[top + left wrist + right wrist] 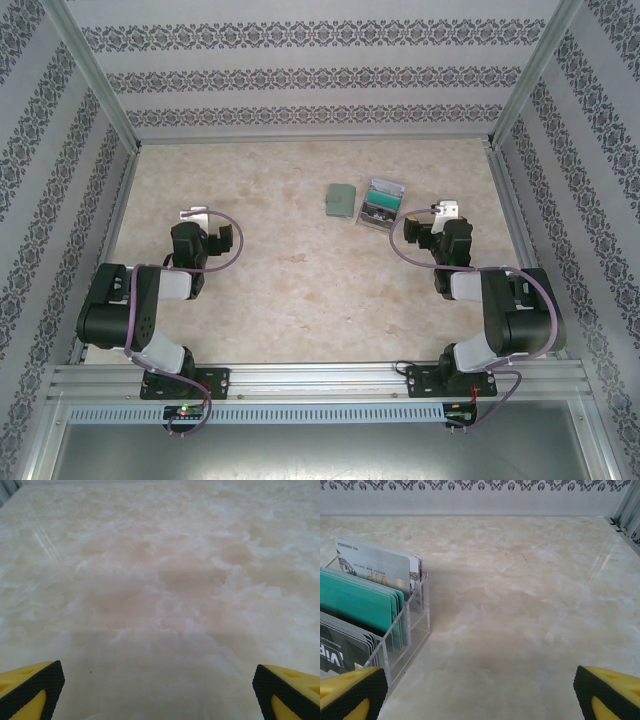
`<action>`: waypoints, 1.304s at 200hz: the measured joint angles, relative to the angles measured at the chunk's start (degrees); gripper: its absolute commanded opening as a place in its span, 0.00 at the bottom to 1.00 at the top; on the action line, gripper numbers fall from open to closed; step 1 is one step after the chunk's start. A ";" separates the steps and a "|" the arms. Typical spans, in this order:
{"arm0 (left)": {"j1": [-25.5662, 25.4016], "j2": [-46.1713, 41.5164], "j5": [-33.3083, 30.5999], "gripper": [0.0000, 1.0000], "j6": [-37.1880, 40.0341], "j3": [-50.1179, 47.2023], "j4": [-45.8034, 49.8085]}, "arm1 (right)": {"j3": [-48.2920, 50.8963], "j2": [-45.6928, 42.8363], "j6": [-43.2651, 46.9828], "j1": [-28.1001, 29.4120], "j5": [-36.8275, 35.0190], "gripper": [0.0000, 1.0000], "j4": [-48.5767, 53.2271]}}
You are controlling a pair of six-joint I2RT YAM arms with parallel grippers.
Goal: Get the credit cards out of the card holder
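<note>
Cards (360, 605) all in holder (417, 617); nothing pulled.
Right hand (480, 695), left hand (160, 690) gape empty; upright cards offer top edges.

Lighting is bright, even and diffuse in all three views. Shadows are faint and soft-edged. The desk (300, 290) carries pale glare streaks, upper left in the left wrist view and far right in the right wrist view. The overhead view is slightly soft. The wrist views are washed-out and mildly hazy.
</note>
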State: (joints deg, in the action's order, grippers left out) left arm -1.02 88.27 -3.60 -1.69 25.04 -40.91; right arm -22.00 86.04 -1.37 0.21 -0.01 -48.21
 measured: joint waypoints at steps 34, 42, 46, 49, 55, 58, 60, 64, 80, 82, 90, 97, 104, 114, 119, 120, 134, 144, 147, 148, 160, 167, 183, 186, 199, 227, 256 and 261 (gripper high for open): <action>0.02 -3.26 -6.71 1.00 -3.08 14.08 18.62 | -0.15 -4.48 -1.38 0.00 -4.17 0.98 4.76; 0.00 -4.35 -7.72 0.99 -4.52 17.16 22.01 | -0.33 -6.38 -1.64 0.00 -5.14 0.98 6.16; 0.00 -4.98 -8.15 1.00 -5.79 18.84 24.13 | -0.42 -7.37 -1.81 0.00 -5.57 0.98 6.82; 0.00 -5.35 -8.52 1.00 -6.49 20.02 25.57 | -0.55 -8.22 -1.95 0.00 -6.03 0.98 7.39; 0.02 -5.97 -9.16 1.00 -8.50 22.95 29.40 | -0.79 -9.68 -2.34 0.00 -6.97 0.98 8.37; 0.02 -6.10 -9.42 0.99 -9.70 24.44 31.19 | -0.92 -10.64 -2.86 0.00 -7.56 0.98 8.96; 0.02 -6.14 -9.62 0.99 -10.25 25.14 32.09 | -1.01 -10.99 -3.13 0.00 -7.93 0.98 9.27; 0.02 -6.14 -10.01 0.99 -11.89 27.56 34.91 | -1.29 -12.04 -3.89 0.00 -8.72 0.98 10.23; 0.02 -4.63 -10.62 1.00 -17.97 37.97 46.12 | -2.73 -16.26 -9.77 -0.31 -12.66 0.98 14.60; 0.02 -4.37 -10.58 1.00 -18.51 39.30 47.41 | -2.95 -16.70 -10.47 -0.42 -13.05 0.98 15.13; 0.00 -3.06 -10.21 1.00 -20.46 43.93 51.25 | -3.82 -18.32 -13.31 -1.09 -13.51 0.98 17.09; -0.02 -1.86 -9.73 1.00 -22.12 47.54 54.10 | -4.74 -19.41 -15.69 -2.03 -13.46 0.98 18.73; -0.15 -0.87 -8.90 1.00 -23.65 50.10 56.17 | -5.79 -20.04 -17.97 -2.91 -13.33 0.98 20.37; -0.57 0.31 -7.85 1.00 -25.59 52.35 58.53 | -7.28 -20.37 -20.50 -3.89 -12.76 0.98 22.53; -1.03 1.01 -7.17 1.00 -26.51 53.20 59.78 | -7.87 -20.44 -21.46 -4.20 -12.50 0.98 23.47; -1.11 1.09 -7.10 1.00 -26.62 53.29 59.98 | -8.02 -20.46 -21.68 -4.24 -12.35 0.98 23.74; -3.43 3.61 -6.10 0.98 -28.46 55.23 62.86 | -8.76 -21.07 -23.50 -4.46 -10.97 0.98 26.12; -6.03 6.45 -5.53 0.98 -29.14 57.40 65.07 | -8.81 -21.90 -24.37 -4.46 -9.77 0.98 27.71; -6.93 7.41 -5.51 0.97 -29.24 58.05 65.57 | -8.81 -22.29 -24.52 -4.46 -9.44 0.98 28.35; -7.32 7.85 -5.51 0.97 -29.29 58.42 65.83 | -8.81 -22.36 -24.59 -4.46 -9.33 0.98 28.44; -11.30 12.13 -5.29 0.95 -29.46 61.86 68.08 | -8.98 -23.58 -25.22 -4.44 -8.13 0.98 30.47; -13.68 14.78 -5.29 0.95 -29.46 64.19 69.24 | -9.29 -24.17 -25.49 -4.24 -7.69 0.98 31.65; -18.75 20.85 -5.20 0.89 -29.33 70.10 71.80 | -10.47 -25.00 -25.88 -3.65 -6.82 0.98 34.49; -19.52 21.92 -5.16 0.88 -29.29 71.01 72.04 | -10.69 -25.09 -25.92 -3.50 -6.60 0.98 34.97; -22.91 26.32 -4.76 0.81 -28.92 75.23 73.66 | -11.50 -25.51 -25.92 -2.54 -6.05 0.98 36.50; -28.37 35.04 -3.89 0.68 -27.69 83.84 76.76 | -12.57 -25.79 -25.44 -0.02 -5.51 0.98 38.99; -31.82 44.76 -3.78 0.61 -26.16 95.17 80.24 | -13.38 -25.77 -24.83 1.57 -5.49 0.98 40.76; -32.30 46.62 -3.69 0.60 -25.75 97.33 80.67 | -13.51 -25.75 -24.79 1.68 -5.46 0.98 40.96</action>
State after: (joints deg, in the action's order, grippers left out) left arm -33.32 134.89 -7.29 -27.44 122.37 39.77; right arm -35.51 60.29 -26.15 1.89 -5.48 -7.25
